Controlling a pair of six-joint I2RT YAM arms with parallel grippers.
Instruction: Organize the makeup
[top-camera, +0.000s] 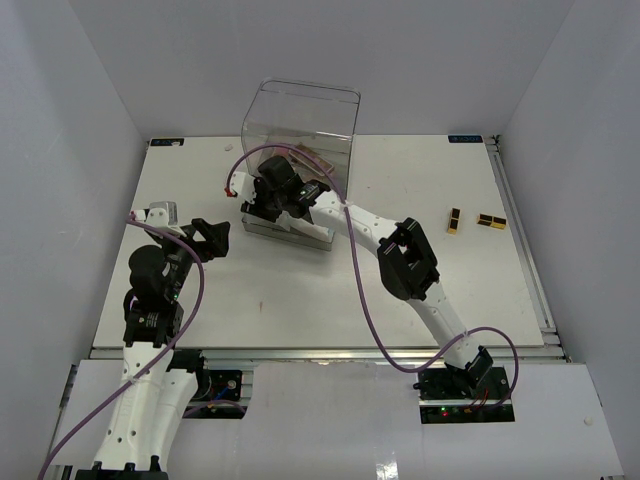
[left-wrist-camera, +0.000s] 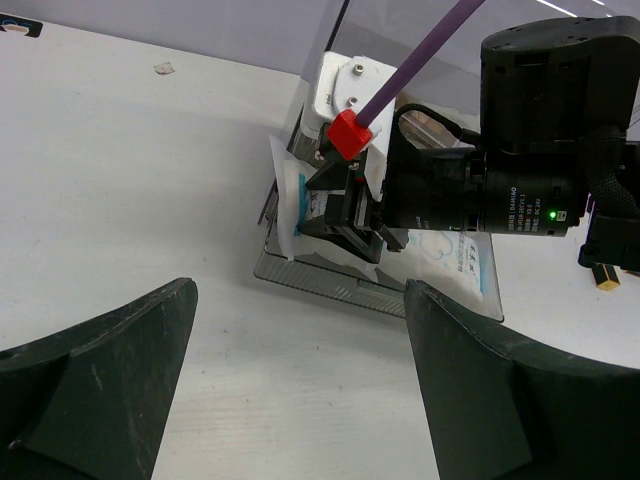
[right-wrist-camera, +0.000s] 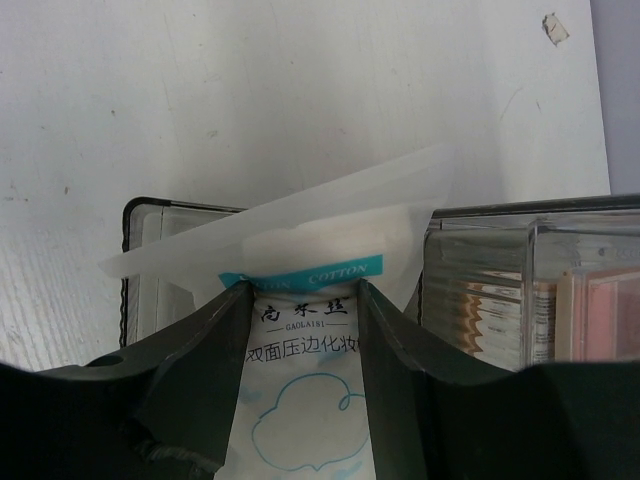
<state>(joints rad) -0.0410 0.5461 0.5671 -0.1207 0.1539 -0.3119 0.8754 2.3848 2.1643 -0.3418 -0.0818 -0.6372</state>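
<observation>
Right gripper pinches the white-and-blue packet by its two long sides. Left gripper is spread wide and holds nothing. The packet lies in the open tray of the clear box, its long way running left to right, blue strip end at the left wall. Pink and brown palettes sit in the next slot.

left arm folded, jaws wide | right arm outstretched, jaws gripping
</observation>
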